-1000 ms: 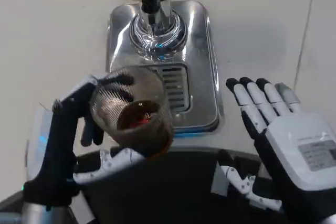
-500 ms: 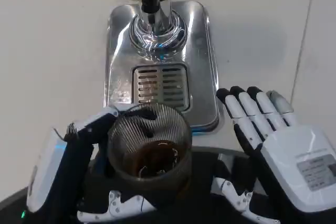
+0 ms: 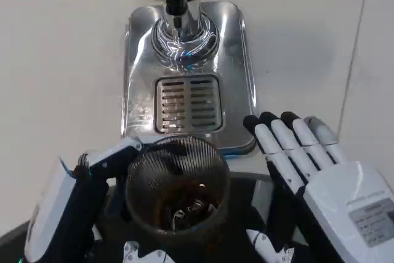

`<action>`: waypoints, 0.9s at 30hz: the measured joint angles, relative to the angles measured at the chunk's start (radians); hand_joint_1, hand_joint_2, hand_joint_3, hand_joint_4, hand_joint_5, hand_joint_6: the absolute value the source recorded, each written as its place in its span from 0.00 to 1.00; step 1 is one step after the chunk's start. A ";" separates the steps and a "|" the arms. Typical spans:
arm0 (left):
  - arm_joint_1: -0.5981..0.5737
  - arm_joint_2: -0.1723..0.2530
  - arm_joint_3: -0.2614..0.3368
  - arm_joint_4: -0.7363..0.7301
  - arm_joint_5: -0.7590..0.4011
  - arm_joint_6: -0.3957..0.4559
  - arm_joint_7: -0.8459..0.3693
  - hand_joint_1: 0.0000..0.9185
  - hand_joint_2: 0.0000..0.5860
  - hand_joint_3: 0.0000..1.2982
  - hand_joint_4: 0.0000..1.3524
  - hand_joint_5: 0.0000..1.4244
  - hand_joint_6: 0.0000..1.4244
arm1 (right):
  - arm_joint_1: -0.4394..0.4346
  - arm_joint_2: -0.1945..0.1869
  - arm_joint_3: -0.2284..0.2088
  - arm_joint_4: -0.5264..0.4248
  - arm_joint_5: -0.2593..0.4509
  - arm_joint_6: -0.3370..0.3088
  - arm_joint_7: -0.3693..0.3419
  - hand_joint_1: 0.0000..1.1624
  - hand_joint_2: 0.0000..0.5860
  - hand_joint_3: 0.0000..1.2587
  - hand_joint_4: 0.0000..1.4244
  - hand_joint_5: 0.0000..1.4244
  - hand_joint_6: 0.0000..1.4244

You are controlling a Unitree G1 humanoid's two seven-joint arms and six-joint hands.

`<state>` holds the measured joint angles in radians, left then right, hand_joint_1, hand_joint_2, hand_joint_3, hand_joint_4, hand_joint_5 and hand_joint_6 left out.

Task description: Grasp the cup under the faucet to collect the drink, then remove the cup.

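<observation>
We're on the last step: removal. Nearest to us, the left hand (image 3: 80, 207) is wrapped around the ribbed glass cup (image 3: 175, 186), fingers closed on its left wall. The cup is upright, with dark drink in the bottom. It sits clear of the dispenser's steel base (image 3: 138, 60), just in front of its near edge and low in the head view, well apart from the spout.

The right hand (image 3: 332, 192) hangs beside the cup on its right, fingers straight and spread, holding nothing. It looks close to the cup but not touching; the angle is poor, so we wouldn't swear to the gap.

Further out, the drip grate (image 3: 189, 104) is bare. Beyond it stands the chrome faucet column (image 3: 183, 32), with the black spout (image 3: 175, 1) at the top edge.

Collection looks done, judging by the liquid level. The next move calls for keeping the cup level, picking a spot on the white table (image 3: 55, 78), and setting it down gently before the left fingers release. Main risk is a tilt that spills the drink.
</observation>
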<state>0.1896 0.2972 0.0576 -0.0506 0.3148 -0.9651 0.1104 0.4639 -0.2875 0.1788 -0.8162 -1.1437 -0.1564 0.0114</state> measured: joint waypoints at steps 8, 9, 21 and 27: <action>-0.008 -0.002 0.012 0.023 0.000 -0.027 0.000 0.86 0.12 0.76 0.72 0.91 1.00 | -0.034 0.005 -0.013 -0.011 0.002 -0.004 0.033 0.25 0.92 0.00 0.00 0.00 0.00; -0.009 -0.002 0.012 0.025 0.000 -0.028 0.000 0.86 0.12 0.76 0.72 0.91 1.00 | -0.040 0.005 -0.015 -0.010 0.003 -0.004 0.034 0.25 0.92 0.00 0.00 0.00 0.00; -0.016 -0.003 0.020 0.026 -0.003 -0.049 -0.016 0.86 0.13 0.76 0.72 0.91 1.00 | -0.072 0.004 -0.037 0.056 0.032 -0.006 0.029 0.26 0.93 0.00 0.00 0.00 0.00; -0.015 -0.011 0.021 0.026 -0.002 -0.049 -0.016 0.86 0.13 0.76 0.72 0.91 1.00 | -0.073 0.004 -0.038 0.063 0.032 -0.007 0.029 0.27 0.92 0.00 0.00 0.00 0.00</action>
<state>0.1744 0.2863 0.0790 -0.0242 0.3128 -1.0139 0.0943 0.3904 -0.2833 0.1410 -0.7537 -1.1114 -0.1634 0.0403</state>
